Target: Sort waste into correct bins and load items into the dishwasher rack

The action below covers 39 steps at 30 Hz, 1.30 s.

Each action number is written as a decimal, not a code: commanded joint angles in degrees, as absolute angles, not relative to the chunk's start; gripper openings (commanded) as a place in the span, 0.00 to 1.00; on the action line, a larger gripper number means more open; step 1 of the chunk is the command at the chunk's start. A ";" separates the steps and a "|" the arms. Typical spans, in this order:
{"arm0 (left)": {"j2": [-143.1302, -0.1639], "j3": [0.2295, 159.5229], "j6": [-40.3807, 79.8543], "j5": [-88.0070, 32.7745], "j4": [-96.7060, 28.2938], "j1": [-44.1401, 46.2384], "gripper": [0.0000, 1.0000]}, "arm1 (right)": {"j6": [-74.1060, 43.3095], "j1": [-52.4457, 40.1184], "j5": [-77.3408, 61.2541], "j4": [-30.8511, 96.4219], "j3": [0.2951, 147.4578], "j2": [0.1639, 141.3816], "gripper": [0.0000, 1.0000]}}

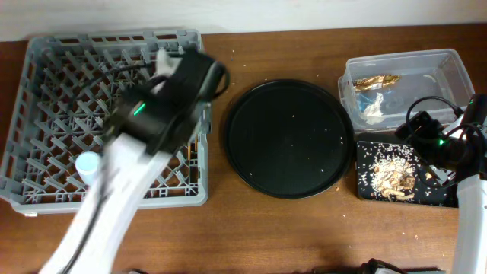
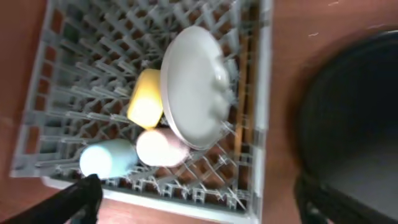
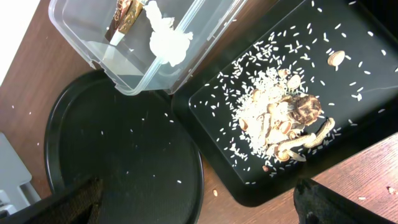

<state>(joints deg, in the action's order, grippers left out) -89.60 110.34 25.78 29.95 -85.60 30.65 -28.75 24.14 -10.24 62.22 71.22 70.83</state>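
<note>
The grey dishwasher rack (image 1: 53, 99) stands at the left. In the left wrist view the rack (image 2: 264, 124) holds the pale plate (image 2: 196, 87) on edge, the yellow bowl (image 2: 146, 99), the pink cup (image 2: 161, 148), the light-blue cup (image 2: 107, 158) and the wooden chopsticks (image 2: 242, 106). My left gripper (image 2: 199, 208) is open and empty high above the rack's right half. The clear tub (image 3: 124, 68) holds the gold foil wrapper (image 3: 127, 15) and the white tissue (image 3: 168, 40). The black rectangular tray (image 3: 373, 93) holds brown food scraps (image 3: 292, 124) and rice. My right gripper (image 3: 205, 205) is open and empty above it.
The big round black tray (image 1: 289, 137) lies in the middle, with a few rice grains on it. My left arm (image 1: 144, 122) covers most of the rack's right half in the overhead view. My right arm (image 1: 449, 144) sits over the black rectangular tray's right end. Crumbs dot the wooden table.
</note>
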 commanded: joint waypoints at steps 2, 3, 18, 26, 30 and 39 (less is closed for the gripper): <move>-79.79 111.11 26.09 22.96 -91.98 33.63 0.99 | -29.21 24.47 -10.52 62.22 71.90 70.78 0.99; -78.22 111.11 26.13 22.22 -94.13 33.61 0.99 | -29.23 24.47 -10.52 62.22 71.90 70.78 0.98; -42.06 63.88 19.22 20.86 -54.00 20.08 0.99 | -29.21 24.47 -10.52 62.22 71.90 70.78 0.99; -21.82 32.05 8.88 9.76 -21.30 6.87 0.99 | -29.21 24.47 -10.52 62.22 71.90 70.78 0.98; -11.90 18.35 8.80 8.80 -11.22 5.39 0.99 | -29.21 24.45 -10.52 62.22 71.90 70.78 0.98; -0.27 0.47 7.51 9.02 -0.10 4.80 0.99 | -29.21 24.47 -10.52 62.22 71.90 70.78 0.98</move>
